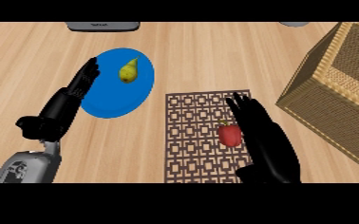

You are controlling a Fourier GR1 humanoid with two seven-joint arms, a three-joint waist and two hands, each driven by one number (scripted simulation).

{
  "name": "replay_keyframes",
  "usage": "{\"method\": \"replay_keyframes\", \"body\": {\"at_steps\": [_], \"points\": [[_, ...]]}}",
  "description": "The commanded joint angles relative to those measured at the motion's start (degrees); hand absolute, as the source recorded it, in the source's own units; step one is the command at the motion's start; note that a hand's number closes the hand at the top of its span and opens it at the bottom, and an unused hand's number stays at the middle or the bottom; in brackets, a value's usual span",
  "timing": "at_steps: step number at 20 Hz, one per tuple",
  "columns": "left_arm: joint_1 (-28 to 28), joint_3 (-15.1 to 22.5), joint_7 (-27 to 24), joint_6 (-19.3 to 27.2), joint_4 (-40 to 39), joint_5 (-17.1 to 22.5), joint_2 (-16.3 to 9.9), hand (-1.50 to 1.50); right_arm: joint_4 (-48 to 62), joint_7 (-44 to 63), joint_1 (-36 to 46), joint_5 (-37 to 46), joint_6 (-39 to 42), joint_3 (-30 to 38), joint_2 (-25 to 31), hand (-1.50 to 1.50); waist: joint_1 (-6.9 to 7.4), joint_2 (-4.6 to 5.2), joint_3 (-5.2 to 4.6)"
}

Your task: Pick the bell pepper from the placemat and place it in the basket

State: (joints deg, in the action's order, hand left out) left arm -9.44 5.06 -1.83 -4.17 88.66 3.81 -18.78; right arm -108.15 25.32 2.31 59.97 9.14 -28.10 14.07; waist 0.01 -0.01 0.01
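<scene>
- Right hand: fingers straight and apart, just right of the red bell pepper, holding nothing.
- Bell pepper lies on the patterned placemat.
- Wicker basket stands at right.
- Left hand: open, resting beside the blue plate bearing a pear.

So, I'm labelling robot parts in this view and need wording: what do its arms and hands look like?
Both hands are matte black, with long slender fingers and a thumb. The left hand joins a black wrist section, below which a rounded grey forearm with a glossy shell shows. The right hand looks broad and all black; its forearm is out of view. No cables are visible; the grey shell has dark markings.
</scene>
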Motion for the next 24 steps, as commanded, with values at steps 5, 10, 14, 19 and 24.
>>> {"method": "replay_keyframes", "body": {"at_steps": [5,10,14,19,24], "points": [[1.75,-2.6,-0.12,-3.31,1.21,-1.62,1.55,0.0,2.9,-4.52,1.9,1.01,1.06,1.21,-3.44,-1.5,0.11,-0.01,-0.01],[0.48,-6.0,-1.29,-5.71,-0.95,-1.59,0.92,0.0,-0.88,-3.67,-5.78,4.97,-0.42,-0.15,-1.55,-1.5,-0.14,-0.02,-0.01],[-0.46,-4.04,2.63,-4.59,1.49,-3.57,3.59,0.0,3.16,-0.19,0.28,6.95,4.45,-0.32,-6.11,-1.5,0.0,0.0,-0.01],[-0.52,-5.33,1.89,-5.65,1.03,-4.53,4.5,0.0,8.9,-4.22,-1.84,9.11,-1.55,-0.1,-6.41,-1.5,-0.05,0.01,-0.01],[-2.35,-5.96,4.26,-5.06,0.88,-5.69,5.69,0.0,15.63,-5.21,2.29,10.42,-3.24,2.91,-8.76,-1.5,0.0,0.02,0.0]]}}
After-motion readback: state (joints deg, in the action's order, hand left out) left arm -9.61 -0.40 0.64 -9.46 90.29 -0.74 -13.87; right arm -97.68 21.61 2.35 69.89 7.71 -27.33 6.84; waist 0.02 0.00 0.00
